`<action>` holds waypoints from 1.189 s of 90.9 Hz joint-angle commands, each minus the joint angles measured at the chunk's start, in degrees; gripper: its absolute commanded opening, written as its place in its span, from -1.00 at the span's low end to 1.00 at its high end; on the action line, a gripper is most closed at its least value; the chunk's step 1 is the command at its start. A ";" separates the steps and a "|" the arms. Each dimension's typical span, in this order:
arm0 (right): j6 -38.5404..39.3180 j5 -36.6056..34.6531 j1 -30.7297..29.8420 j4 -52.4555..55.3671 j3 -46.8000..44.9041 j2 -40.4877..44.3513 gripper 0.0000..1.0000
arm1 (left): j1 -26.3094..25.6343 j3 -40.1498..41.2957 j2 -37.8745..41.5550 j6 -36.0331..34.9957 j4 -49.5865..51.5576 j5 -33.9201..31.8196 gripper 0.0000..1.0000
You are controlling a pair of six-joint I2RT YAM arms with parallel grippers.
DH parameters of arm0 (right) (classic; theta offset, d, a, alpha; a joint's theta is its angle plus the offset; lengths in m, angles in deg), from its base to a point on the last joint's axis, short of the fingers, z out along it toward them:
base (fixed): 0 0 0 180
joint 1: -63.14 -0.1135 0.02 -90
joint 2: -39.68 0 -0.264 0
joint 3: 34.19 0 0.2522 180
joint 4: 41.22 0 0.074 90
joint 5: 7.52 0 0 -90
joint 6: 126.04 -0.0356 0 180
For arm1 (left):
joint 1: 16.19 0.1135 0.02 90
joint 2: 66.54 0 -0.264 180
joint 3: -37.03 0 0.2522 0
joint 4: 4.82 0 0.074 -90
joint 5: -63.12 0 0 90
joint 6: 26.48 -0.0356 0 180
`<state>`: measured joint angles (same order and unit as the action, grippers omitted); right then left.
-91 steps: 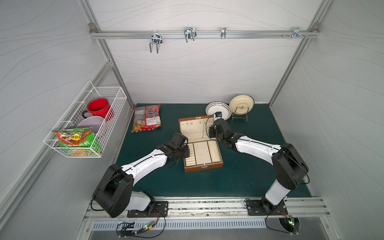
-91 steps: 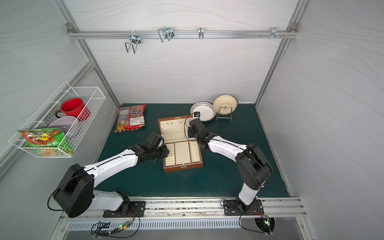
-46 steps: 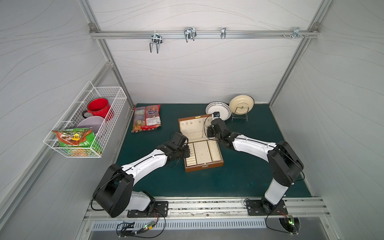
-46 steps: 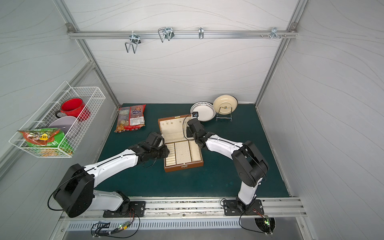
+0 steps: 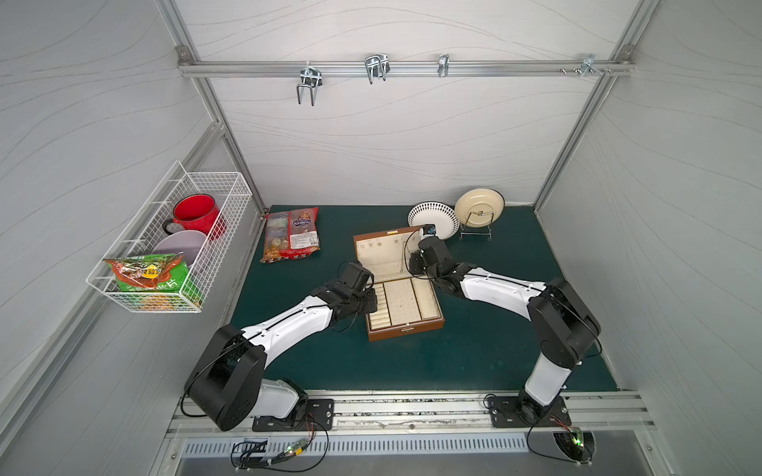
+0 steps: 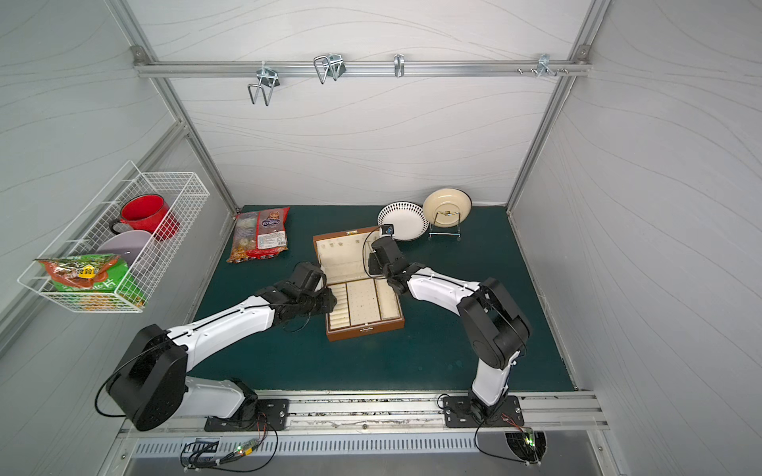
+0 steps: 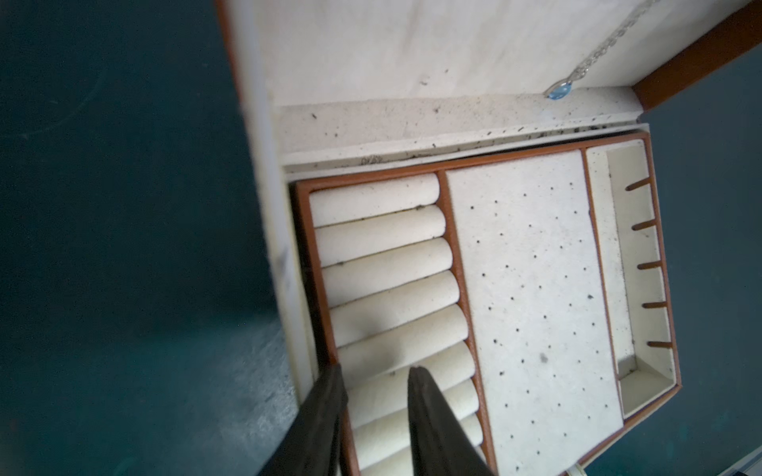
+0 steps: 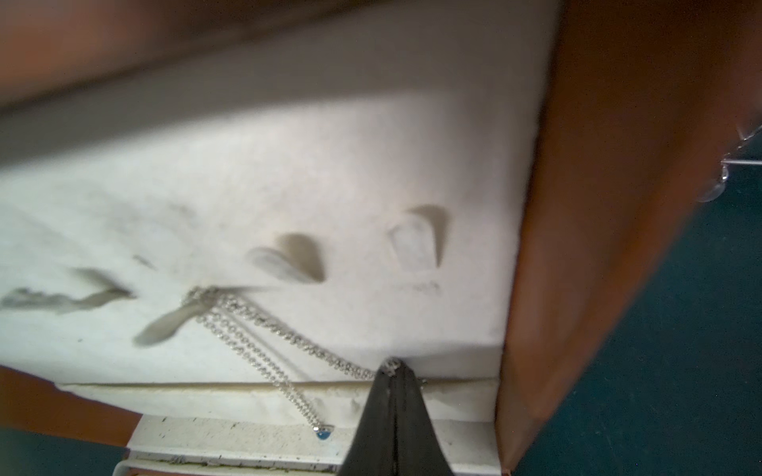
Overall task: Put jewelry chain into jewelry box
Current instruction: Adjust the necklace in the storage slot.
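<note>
The brown jewelry box (image 5: 406,331) (image 6: 365,331) stands open mid-table, its cream-lined lid (image 5: 381,257) upright. The jewelry chain (image 8: 305,341) is draped over a hook in the lid. One strand hangs down to a small blue pendant (image 8: 323,432) (image 7: 558,91). My right gripper (image 8: 396,369) (image 5: 412,263) (image 6: 371,263) is against the lid and is shut on the chain's other strand. My left gripper (image 7: 375,369) (image 5: 373,303) (image 6: 332,305) is open at the box's left side. One finger is over the brown rim and the other over the cream ring rolls (image 7: 383,255).
A candy bag (image 5: 292,235) lies at the back left. A patterned plate (image 5: 433,220) and a cream plate on a wire stand (image 5: 478,206) are just behind the box. A wire basket (image 5: 214,193) holding a red mug (image 5: 196,212) hangs on the left wall.
The right arm has shifted slightly left along the lid with the chain. The left arm and the box have not moved.
</note>
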<state>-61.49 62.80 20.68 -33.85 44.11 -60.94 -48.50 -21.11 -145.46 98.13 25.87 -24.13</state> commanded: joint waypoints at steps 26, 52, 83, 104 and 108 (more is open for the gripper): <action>0.16 -0.66 0.29 4.58 -0.91 6.73 -0.29 | -0.21 -0.40 -1.79 -0.41 2.24 0.60 -0.36; -17.48 7.05 4.88 19.38 3.64 9.34 -0.13 | -0.37 -0.84 -1.41 -1.26 2.91 0.10 -0.37; -40.07 18.58 5.42 17.33 2.89 7.54 -0.12 | -3.42 -1.68 3.14 -3.41 3.76 -3.00 -0.42; -53.67 14.86 4.20 10.83 -1.38 6.74 -0.13 | -4.28 -0.47 5.21 -3.19 4.00 -2.22 -0.44; -56.23 14.05 4.14 8.97 -2.19 6.31 -0.13 | -4.50 -0.19 5.30 -3.12 3.60 -1.70 -0.44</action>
<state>-108.00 79.06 25.41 -20.28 44.04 -53.27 -52.55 -21.24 -141.72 96.05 29.79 -26.08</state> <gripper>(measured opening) 0.435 0.282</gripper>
